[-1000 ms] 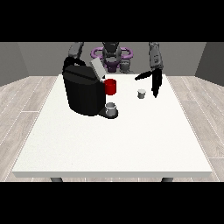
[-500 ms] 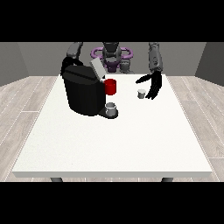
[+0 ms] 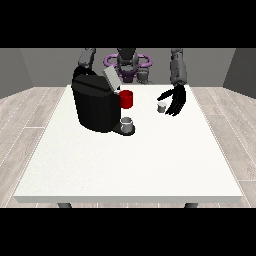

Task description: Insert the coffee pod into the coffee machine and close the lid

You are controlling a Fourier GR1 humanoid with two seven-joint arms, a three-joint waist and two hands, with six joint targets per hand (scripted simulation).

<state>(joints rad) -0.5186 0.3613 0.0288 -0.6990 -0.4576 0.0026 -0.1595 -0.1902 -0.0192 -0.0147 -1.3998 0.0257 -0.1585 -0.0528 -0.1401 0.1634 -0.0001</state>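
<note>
Robot hand (image 3: 175, 101) beside coffee pod (image 3: 161, 107) — contact unclear.

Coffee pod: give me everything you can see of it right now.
The coffee pod is a small pale grey cup-shaped capsule standing upright on the white table, right of the coffee machine. The hand at the view's right sits beside it, fingers open and pointing down; contact can't be confirmed.

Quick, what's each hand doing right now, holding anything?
Hand at the view's right: open, fingers spread beside the coffee pod, holding nothing.
Hand at the view's left: hidden behind the coffee machine.
</note>
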